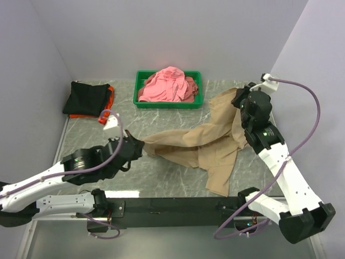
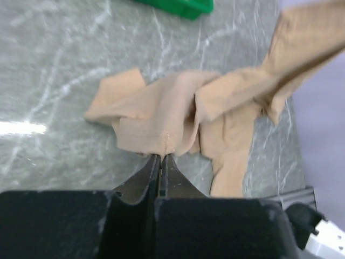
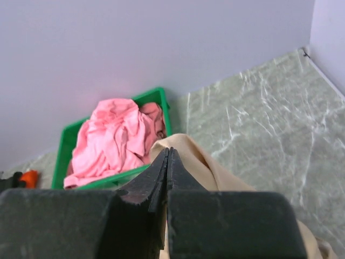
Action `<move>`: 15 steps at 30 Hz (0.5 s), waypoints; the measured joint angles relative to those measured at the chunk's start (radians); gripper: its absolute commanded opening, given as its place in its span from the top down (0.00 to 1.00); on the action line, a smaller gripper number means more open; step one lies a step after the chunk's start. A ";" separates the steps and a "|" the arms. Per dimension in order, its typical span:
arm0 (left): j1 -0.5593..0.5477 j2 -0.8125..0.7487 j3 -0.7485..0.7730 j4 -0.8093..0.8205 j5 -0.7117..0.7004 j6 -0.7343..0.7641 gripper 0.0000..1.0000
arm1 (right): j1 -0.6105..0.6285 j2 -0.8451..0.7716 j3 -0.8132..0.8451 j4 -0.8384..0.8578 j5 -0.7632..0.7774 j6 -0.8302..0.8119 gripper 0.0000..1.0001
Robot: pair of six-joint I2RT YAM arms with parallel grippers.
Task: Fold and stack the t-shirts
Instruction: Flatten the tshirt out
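1. Tan t-shirt (image 1: 215,145) lies crumpled on the table (image 1: 161,183), in front of the green tray (image 1: 141,89) and off to its right. One end is drawn up toward the near-left of the tray, and the other rises off the table at the tray's right.
2. Left gripper (image 1: 135,144) is raised in front of the tray with its jaws closed on a bunched edge of the cloth.
3. Right gripper (image 1: 241,102) is raised just right of the tray, jaws closed and pinching the other end.
4. Handling, my read: light, limp, no stiffness. It sags between the two grips and twists easily. It isn't fragile, but a thin pinch may slip under a hard pull. Best holds are the shoulder seams or hem corners, so it spreads flat. I can't tell which part of the shirt each claw has now.
5. Pink t-shirts (image 1: 168,85) are heaped in the tray. The black t-shirt (image 1: 86,97) sits on the orange t-shirt (image 1: 110,91), left of the tray.
6. Views:
   - Top shows the whole layout and the left-hand pile, but not the jaw tips.
   - Left wrist shows the jaw tips nipping the cloth edge.
   - Right wrist shows closed jaws over tan cloth with the tray behind; the contact point is hidden.
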 measured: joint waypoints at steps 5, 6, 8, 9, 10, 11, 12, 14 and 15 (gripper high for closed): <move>0.002 -0.014 0.096 -0.137 -0.141 -0.062 0.99 | 0.000 -0.099 -0.061 -0.035 0.016 -0.003 1.00; 0.002 -0.013 0.126 -0.156 -0.169 -0.071 0.99 | -0.001 -0.133 -0.061 -0.040 0.021 -0.009 1.00; 0.002 -0.029 0.174 -0.159 -0.209 -0.053 0.99 | -0.001 -0.199 -0.047 -0.049 0.030 -0.019 1.00; 0.002 -0.044 0.195 -0.149 -0.220 -0.034 0.99 | -0.002 -0.240 -0.026 -0.060 0.037 -0.025 1.00; 0.002 -0.065 0.214 -0.129 -0.229 -0.001 0.99 | -0.002 -0.277 0.005 -0.069 0.041 -0.031 1.00; 0.002 -0.089 0.228 -0.099 -0.233 0.035 0.99 | -0.002 -0.306 0.035 -0.070 0.041 -0.037 1.00; 0.002 -0.113 0.242 -0.067 -0.234 0.074 0.99 | -0.002 -0.335 0.073 -0.075 0.041 -0.045 1.00; 0.002 -0.154 0.279 -0.014 -0.230 0.158 0.99 | -0.002 -0.382 0.163 -0.087 0.032 -0.056 1.00; 0.002 -0.167 0.299 0.005 -0.227 0.187 0.99 | -0.002 -0.399 0.206 -0.102 0.027 -0.060 1.00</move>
